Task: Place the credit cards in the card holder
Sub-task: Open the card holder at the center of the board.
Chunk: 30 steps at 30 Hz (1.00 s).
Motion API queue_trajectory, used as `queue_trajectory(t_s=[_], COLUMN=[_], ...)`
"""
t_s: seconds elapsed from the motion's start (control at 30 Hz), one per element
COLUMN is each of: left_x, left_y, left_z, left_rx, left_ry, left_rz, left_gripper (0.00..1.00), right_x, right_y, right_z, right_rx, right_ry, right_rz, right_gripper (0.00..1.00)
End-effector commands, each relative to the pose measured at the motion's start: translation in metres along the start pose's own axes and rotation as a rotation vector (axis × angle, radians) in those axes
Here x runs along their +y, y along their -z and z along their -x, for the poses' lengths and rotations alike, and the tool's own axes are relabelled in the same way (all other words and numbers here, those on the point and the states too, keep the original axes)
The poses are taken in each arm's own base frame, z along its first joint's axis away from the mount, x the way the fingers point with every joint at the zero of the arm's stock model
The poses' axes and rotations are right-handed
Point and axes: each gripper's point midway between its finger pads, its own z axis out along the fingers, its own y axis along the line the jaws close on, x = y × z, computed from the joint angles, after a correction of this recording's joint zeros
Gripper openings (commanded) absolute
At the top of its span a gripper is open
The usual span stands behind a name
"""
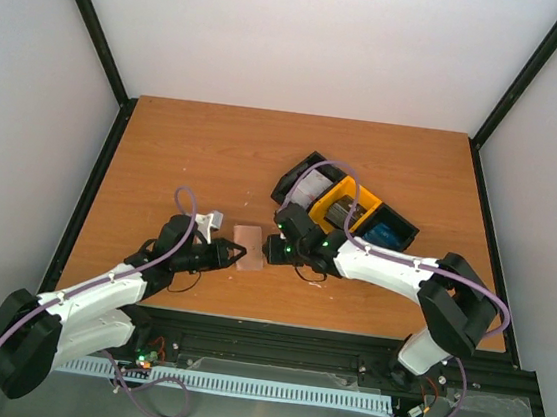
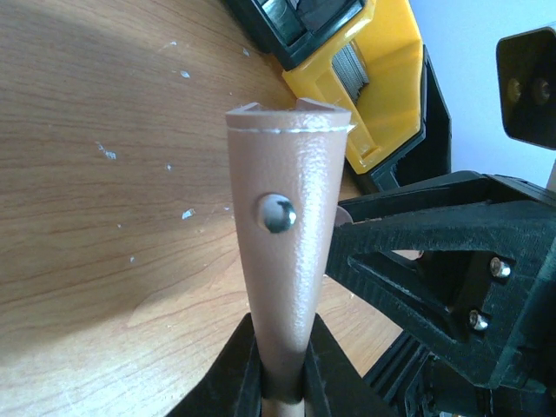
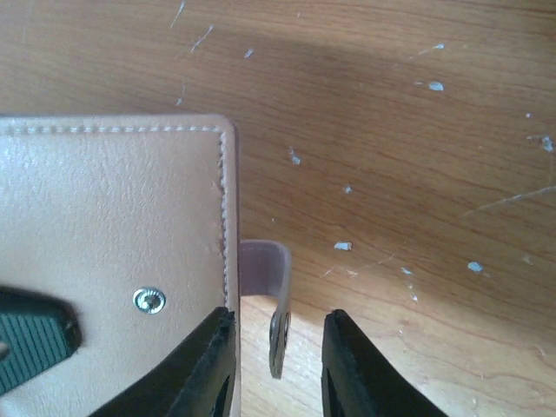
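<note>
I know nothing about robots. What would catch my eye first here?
At the front of the wooden table, the left gripper pinches a tan-pink stitched card holder. The open right gripper straddles its snap strap. Black and yellow plastic bins sit just behind.

Soft, even light is coming from overhead, brightening the white walls (image 1: 278, 37) and warming the tabletop (image 1: 215, 151). Up close, the card holder (image 2: 287, 252) is looking sharp, its snap (image 2: 276, 213) glinting, while broad dim shadows are darkening the wood behind it.
</note>
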Motion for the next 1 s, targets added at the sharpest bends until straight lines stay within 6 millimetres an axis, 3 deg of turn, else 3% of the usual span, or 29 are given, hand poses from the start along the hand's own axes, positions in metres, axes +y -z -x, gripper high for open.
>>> queue_trajectory(t_s=[0.0,0.3,0.43,0.7,0.8,0.9,0.93,0.97], left_x=[-0.022,-0.029,-0.030,-0.030,-0.030,-0.031,-0.028,-0.025], left_y=[0.004,0.005,0.005,0.005,0.005,0.004,0.004,0.003], left_z=[0.013,0.015,0.015,0.015,0.015,0.014,0.013,0.013], left_rx=[-0.025,-0.021,-0.021,-0.020,-0.018,-0.009,-0.007,-0.010], left_ry=[-0.055,-0.062,-0.063,-0.056,-0.054,-0.047,-0.041,-0.035], left_rz=[-0.054,-0.072,-0.076,-0.077,-0.077,-0.081,-0.073,-0.057], left_gripper=[0.01,0.01,0.01,0.01,0.01,0.01,0.04,0.13], right_x=[-0.006,0.006,-0.002,-0.018,-0.015,-0.005,-0.003,-0.003], right_y=[-0.003,-0.007,-0.010,-0.014,-0.015,-0.009,-0.005,-0.002], right_z=[0.004,0.007,0.003,-0.004,-0.002,0.005,0.007,0.009], right_rx=[-0.033,-0.034,-0.019,0.004,0.002,-0.009,-0.021,-0.028], right_ry=[-0.015,0.018,0.009,0.011,0.018,0.021,0.022,0.020], right_rz=[-0.017,0.055,0.022,-0.050,-0.036,-0.001,0.003,-0.001], right_gripper=[0.27,0.22,0.16,0.23,0.17,0.03,0.03,0.03])
